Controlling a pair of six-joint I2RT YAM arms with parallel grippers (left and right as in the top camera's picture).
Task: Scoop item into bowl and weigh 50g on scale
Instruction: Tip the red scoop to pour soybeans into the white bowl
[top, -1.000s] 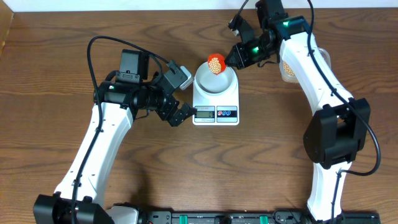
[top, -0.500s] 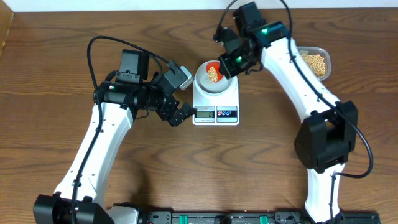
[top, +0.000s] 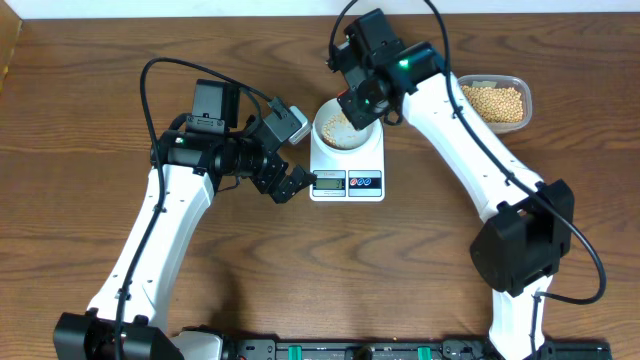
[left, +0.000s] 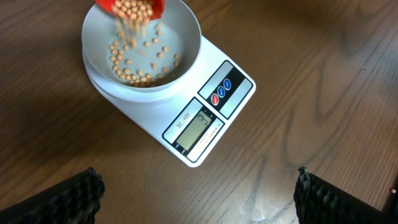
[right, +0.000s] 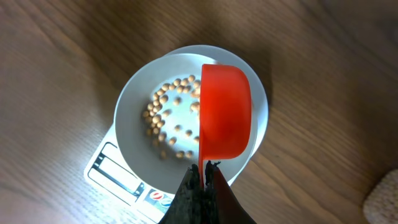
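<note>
The white bowl sits on the white scale. My right gripper is shut on the handle of a red scoop, which is tipped on its side over the bowl. Tan beans lie scattered in the bowl, and more fall from the scoop in the left wrist view. My left gripper is open and empty at the scale's left front corner, with its fingers wide apart. The scale's display faces it; I cannot read the figures.
A clear plastic container holding many more beans stands at the back right. The right arm reaches across from the right, above the bowl. Bare wooden table lies in front of the scale.
The right arm has turned above the bowl. The scoop has tipped over, and beans that were heaped in it now lie in the bowl. The left arm has not moved.
</note>
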